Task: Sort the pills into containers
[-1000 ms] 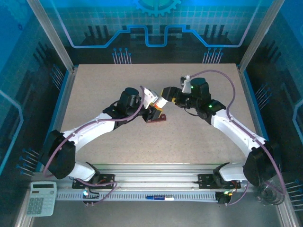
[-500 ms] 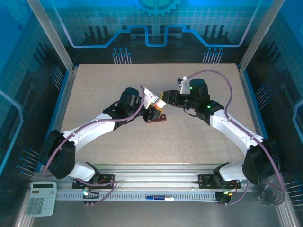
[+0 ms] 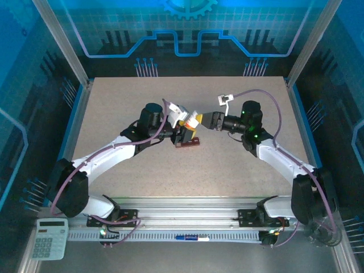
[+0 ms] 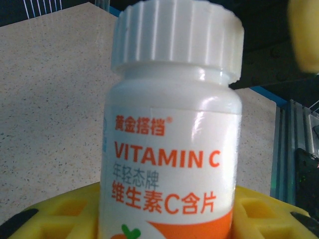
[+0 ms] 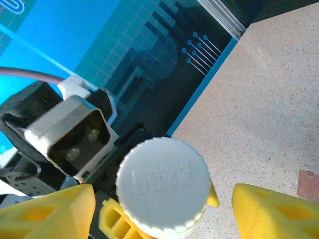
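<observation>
Above the middle of the table [image 3: 114, 114], held the pill bottle [image 4: 169, 149] in the left gripper [image 3: 187, 122], with the right gripper [image 5: 164, 214] open around its cap [image 5: 162, 181]; needed an even squeeze before twisting.

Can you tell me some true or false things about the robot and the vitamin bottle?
1. The left gripper holds a white bottle that says VITAMIN C. True.
2. The bottle's cap is off. False: the white ridged cap is on the bottle.
3. The right gripper squeezes the cap. False: its yellow fingers stand open, one on each side of the cap, not touching it.
4. The reddish-brown containers lie on the table under the bottle. True.
</observation>
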You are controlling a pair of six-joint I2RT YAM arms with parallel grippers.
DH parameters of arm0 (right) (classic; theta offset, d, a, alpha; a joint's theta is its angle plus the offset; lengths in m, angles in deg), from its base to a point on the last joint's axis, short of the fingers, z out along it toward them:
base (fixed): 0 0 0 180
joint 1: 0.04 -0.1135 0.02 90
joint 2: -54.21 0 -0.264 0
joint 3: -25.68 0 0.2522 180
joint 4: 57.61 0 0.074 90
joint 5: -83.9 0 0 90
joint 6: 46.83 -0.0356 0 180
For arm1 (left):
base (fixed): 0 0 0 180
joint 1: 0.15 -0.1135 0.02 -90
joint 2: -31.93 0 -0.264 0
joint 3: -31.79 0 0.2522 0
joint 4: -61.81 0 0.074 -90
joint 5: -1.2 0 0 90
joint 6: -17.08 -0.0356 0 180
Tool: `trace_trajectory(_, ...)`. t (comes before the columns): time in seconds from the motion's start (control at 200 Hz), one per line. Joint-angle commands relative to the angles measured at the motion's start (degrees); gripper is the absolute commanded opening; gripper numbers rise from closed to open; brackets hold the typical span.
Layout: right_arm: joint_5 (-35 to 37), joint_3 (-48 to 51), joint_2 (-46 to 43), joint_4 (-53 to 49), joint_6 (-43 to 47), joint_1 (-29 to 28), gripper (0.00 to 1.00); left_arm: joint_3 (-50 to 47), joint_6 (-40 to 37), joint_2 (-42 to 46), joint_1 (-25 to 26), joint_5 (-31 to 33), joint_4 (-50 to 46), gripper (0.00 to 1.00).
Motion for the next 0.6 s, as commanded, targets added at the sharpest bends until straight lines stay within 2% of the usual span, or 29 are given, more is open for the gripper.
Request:
trace_trajectory(0.0,4.07,0.32,-5.02,-2.50,-1.89,0.59,0.74,0.81,-2.94,1.49,-0.15,2.03,-1.34,0.00)
trace_trajectory(0.16,17.19,-1.85,-7.84,-18.54,-4.14,0.41,0.75,0.91,-5.63,0.95,0.15,5.43,-2.68,0.00)
trace_trajectory(0.25,21.20,-3.03,-7.80,-23.20,-5.61,-0.32,0.77,0.92,-6.76,0.47,0.54,7.06,-2.90,0.00)
trace_trajectory(0.595,24.41,-9.26,-2.06,-24.32,-5.35,-5.61,0.75,1.63,-7.88,-1.07,2.25,8.37,-3.63,0.00)
